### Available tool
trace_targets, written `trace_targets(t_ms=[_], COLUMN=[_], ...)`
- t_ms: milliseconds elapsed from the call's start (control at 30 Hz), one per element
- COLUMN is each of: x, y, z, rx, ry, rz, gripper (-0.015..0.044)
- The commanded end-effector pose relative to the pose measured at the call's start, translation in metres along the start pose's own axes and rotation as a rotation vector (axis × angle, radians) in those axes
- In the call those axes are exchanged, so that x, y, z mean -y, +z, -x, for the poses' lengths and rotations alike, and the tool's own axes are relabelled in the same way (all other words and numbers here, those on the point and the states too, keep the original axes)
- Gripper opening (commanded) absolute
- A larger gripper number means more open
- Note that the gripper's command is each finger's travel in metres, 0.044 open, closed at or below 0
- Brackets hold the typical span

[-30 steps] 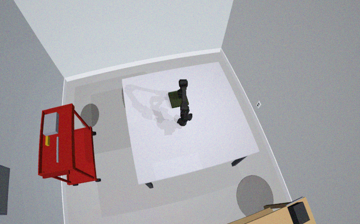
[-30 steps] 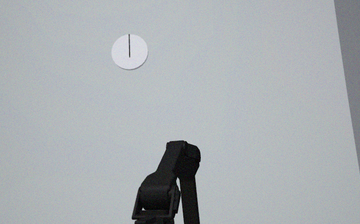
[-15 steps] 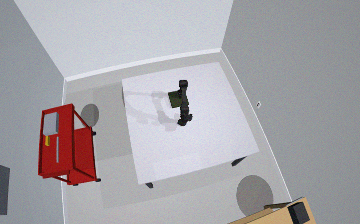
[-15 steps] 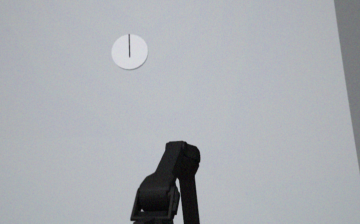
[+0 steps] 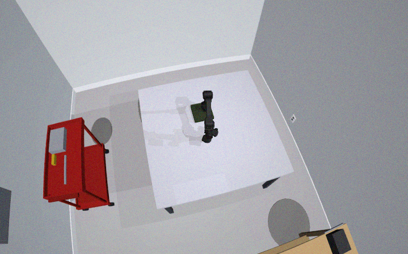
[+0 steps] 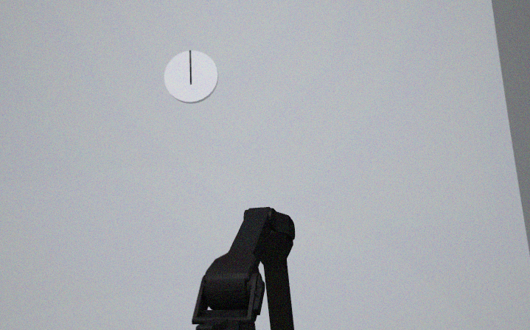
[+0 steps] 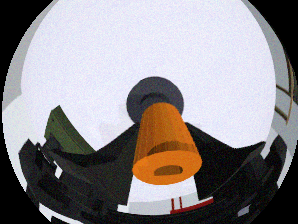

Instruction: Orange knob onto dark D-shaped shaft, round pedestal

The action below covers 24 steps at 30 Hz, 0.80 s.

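The orange knob [image 7: 164,131] is ribbed and tapered, with a dark slot-like recess in the end towards the wrist camera. My gripper [image 7: 161,125] [image 5: 206,138] is shut on it, one dark finger on each side. The round dark grey pedestal [image 7: 172,90] shows beyond the knob's far end, which overlaps it in the wrist view. A darker curved patch lies on the pedestal beside that end. The shaft and its flat side are hidden, and I cannot tell how far down the knob sits. In the top view the knob and pedestal are hidden by the arm.
The dark green block or mat [image 5: 198,116] [image 7: 65,131] lies beside the arm on the white table [image 5: 240,151]. A red cart [image 5: 72,157] stands on the floor to the left of the table. The exterior view shows part of the arm and a wall clock [image 6: 200,77].
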State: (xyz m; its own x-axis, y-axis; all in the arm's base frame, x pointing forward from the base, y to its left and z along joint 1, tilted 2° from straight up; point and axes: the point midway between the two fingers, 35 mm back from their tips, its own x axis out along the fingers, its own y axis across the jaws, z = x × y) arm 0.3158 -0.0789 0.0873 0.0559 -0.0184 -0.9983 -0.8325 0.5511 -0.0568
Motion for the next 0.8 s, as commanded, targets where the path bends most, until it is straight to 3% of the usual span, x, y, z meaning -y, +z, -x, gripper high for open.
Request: trace_targets(t_ms=[0, 767], x=[-0.0010, -0.0072], y=[0.0000, -0.0023], z=[0.0036, -0.0035], rx=[0.005, 0.005], ry=[-0.007, -0.006], rz=[0.113, 0.134], gripper=[0.0000, 0.0000])
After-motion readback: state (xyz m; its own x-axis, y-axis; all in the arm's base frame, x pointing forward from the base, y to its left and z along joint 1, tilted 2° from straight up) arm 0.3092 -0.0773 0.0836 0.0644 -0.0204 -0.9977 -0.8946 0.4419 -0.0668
